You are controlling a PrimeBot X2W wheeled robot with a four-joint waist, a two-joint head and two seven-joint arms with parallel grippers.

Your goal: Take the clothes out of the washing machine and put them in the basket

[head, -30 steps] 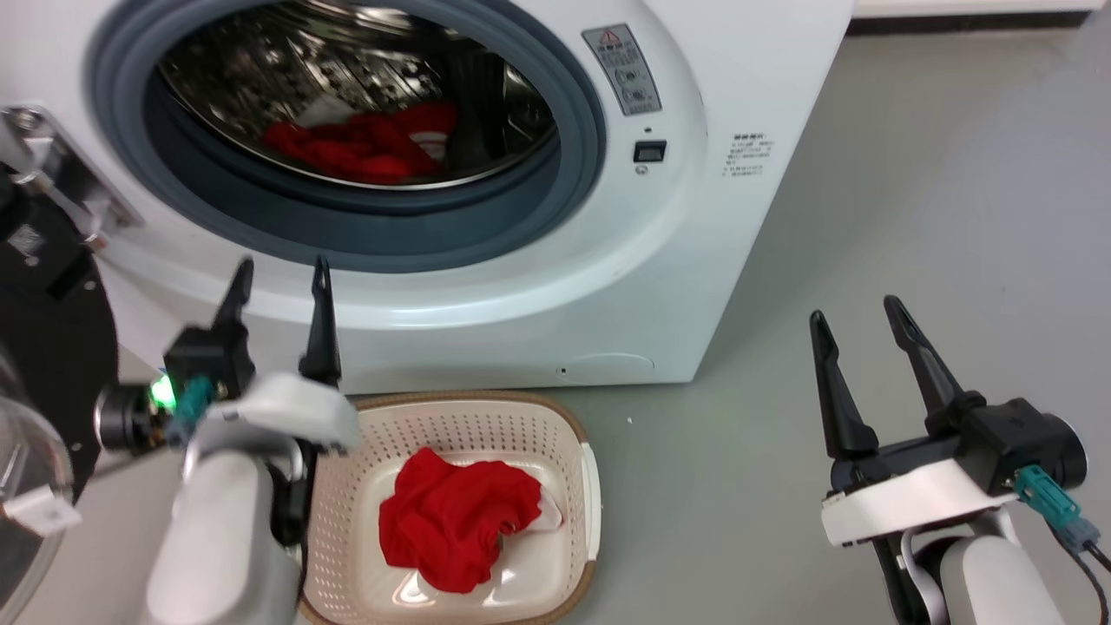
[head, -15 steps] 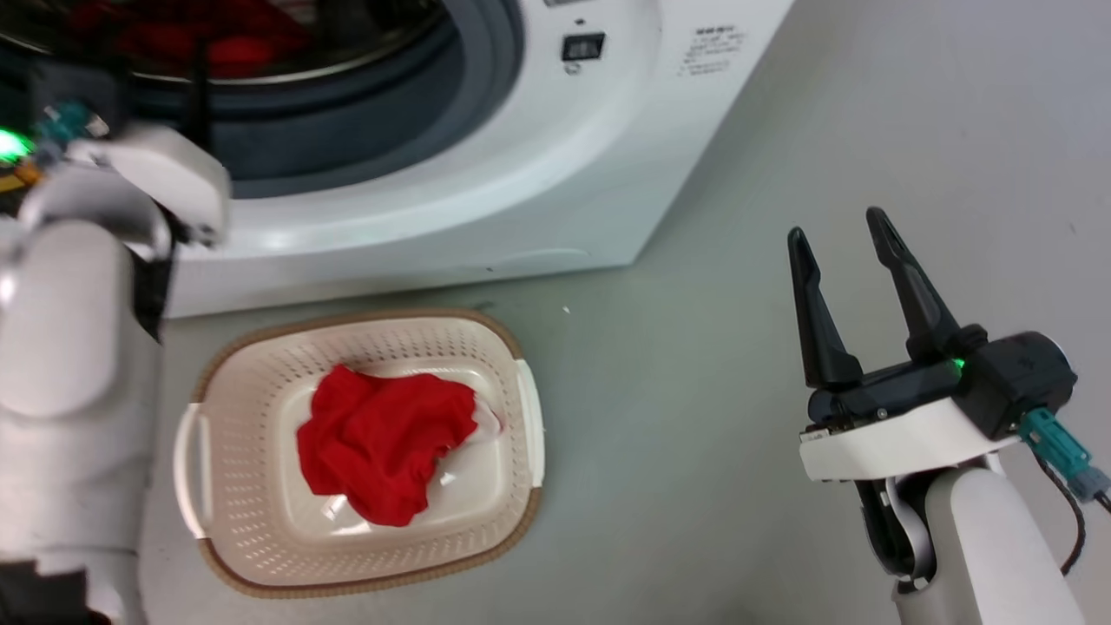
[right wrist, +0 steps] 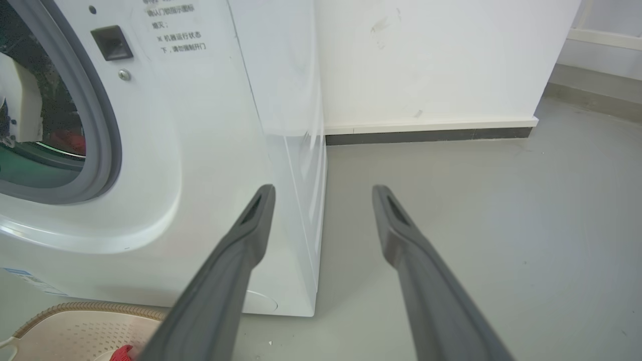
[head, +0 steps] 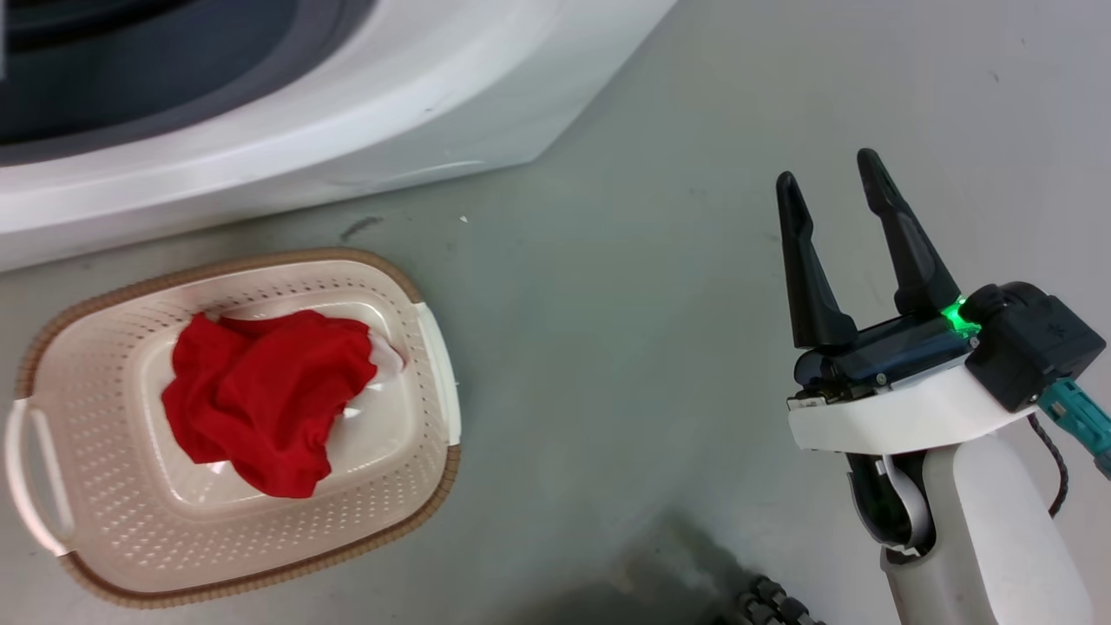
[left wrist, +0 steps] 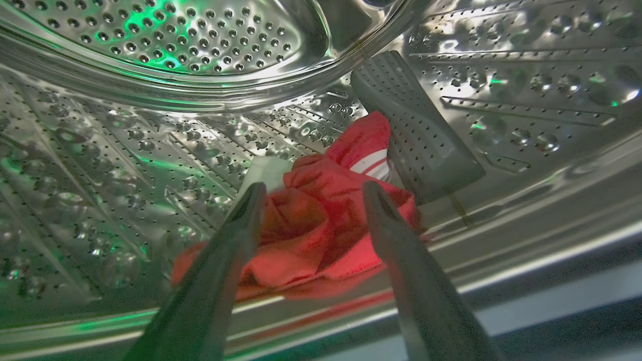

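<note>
While the left gripper (left wrist: 314,188) is pointing into the steel drum (left wrist: 125,150) of the washing machine (head: 347,113) with its fingers spread apart and nothing clamped, the red garment (left wrist: 311,235) is lying dead ahead at twelve o'clock, framed between the two tips; whether they are touching cloth, I cannot tell. Its long axis is running from about eight o'clock up to one o'clock in the left wrist view, striped edge just beside the grey paddle (left wrist: 416,135). That's the nearer arm by far, folks: the right gripper (head: 826,169) is hanging outside over the grey floor (head: 608,347), fingers likewise parted and empty, well apart from the drum. Another garment (head: 260,391) is sitting in the basket (head: 95,486), at eight o'clock from that gripper in the head view. By my reckoning, a straight push forward is what the grab is calling for.
</note>
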